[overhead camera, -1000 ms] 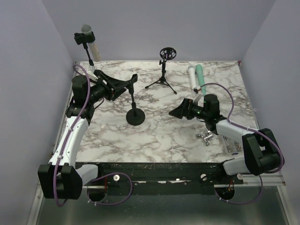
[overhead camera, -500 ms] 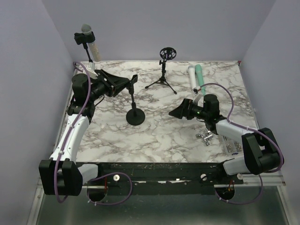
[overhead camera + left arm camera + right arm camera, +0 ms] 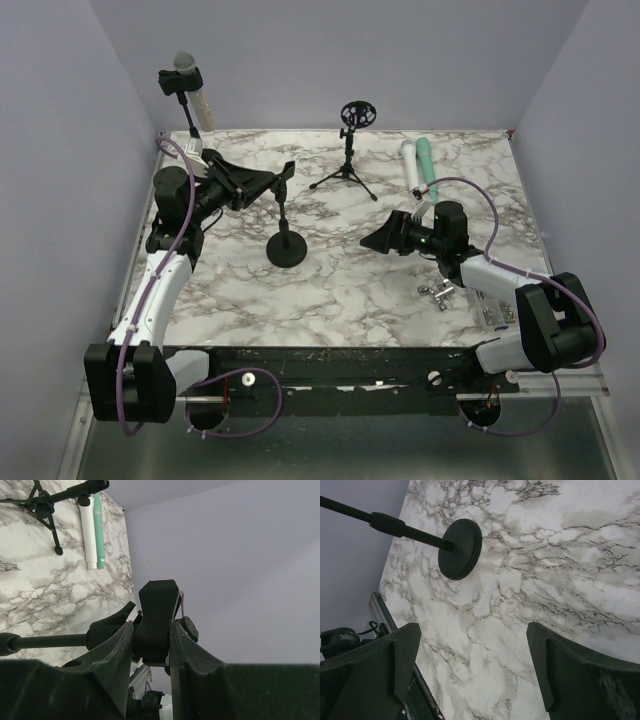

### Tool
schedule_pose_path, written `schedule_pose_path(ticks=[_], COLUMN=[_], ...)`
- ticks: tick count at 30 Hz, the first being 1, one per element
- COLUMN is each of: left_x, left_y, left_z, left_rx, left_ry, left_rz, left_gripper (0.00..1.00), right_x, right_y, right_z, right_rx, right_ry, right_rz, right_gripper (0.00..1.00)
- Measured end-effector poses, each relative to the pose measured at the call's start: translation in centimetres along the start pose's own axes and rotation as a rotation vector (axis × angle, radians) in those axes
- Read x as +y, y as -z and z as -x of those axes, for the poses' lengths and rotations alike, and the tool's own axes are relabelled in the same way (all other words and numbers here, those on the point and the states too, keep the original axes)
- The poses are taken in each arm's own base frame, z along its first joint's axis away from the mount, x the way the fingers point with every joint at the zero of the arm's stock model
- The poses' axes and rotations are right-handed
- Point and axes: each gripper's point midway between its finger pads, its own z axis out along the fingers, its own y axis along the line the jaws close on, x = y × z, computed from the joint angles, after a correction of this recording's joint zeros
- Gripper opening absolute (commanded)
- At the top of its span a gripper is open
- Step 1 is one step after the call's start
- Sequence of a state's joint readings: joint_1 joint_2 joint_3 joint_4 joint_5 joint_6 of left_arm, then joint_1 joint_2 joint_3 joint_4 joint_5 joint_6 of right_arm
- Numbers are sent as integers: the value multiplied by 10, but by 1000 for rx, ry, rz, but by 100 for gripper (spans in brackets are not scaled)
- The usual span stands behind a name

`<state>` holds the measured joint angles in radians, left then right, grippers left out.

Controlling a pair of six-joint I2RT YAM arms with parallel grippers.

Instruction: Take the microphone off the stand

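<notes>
My left arm has eased a shade to the left since the earlier frame. The round-base stand (image 3: 287,247) has slid that way with it, while my right arm has kept its place.

From above, my left gripper (image 3: 281,172) is clamped on the black clip (image 3: 286,167) at the top of that stand. Its base sits mid-table (image 3: 330,290) with bare marble all round. The grey-headed microphone (image 3: 183,63) sits in the holder of a corner stand (image 3: 190,105) at the back-left. It is a little clear of the left wall and well apart from either hand. A tripod stand (image 3: 349,150) rises behind. A white microphone (image 3: 409,165) and a green microphone (image 3: 427,163) lie side by side near the far edge. My right gripper (image 3: 372,240) hangs over open marble to the right of the base.

Left wrist: my fingers (image 3: 117,655) pinch the black clip (image 3: 156,615), with the wall beyond it.

Right wrist: my right gripper (image 3: 474,630) is spread wide. The round-base stand (image 3: 460,549) lies ahead, and clear marble shows between my fingers.
</notes>
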<state>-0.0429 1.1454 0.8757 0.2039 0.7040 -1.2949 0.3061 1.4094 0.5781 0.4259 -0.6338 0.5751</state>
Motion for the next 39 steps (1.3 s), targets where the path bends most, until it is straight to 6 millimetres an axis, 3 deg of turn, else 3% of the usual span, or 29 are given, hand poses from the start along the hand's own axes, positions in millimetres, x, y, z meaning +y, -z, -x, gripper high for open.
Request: schedule_pose_path(ticks=[10,18,30,35,39], left_x=[7,16,93,97,97], left_y=[8,3,-6,-8,-9], left_z=[-5,0,-20,-19,-19], left_rx=[-37,-74,-18,-20,-20], left_ry=[-71,-137,-87,-100,-102], left_rz=[-24,-39,125,122,119], left_gripper=[0,0,0,0,26], right_x=[-1,-5,-8,-10,-10], right_y=[-1,-2,-4,-4,-5], right_z=[-1,-4,-7,-9,-9], right_rx=[3,13,23,26,28], right_ry=[-3,-12,-20,-23,-25], right_rz=[-2,-9,-16,-19,-20], right_gripper=[96,96,96,96,96])
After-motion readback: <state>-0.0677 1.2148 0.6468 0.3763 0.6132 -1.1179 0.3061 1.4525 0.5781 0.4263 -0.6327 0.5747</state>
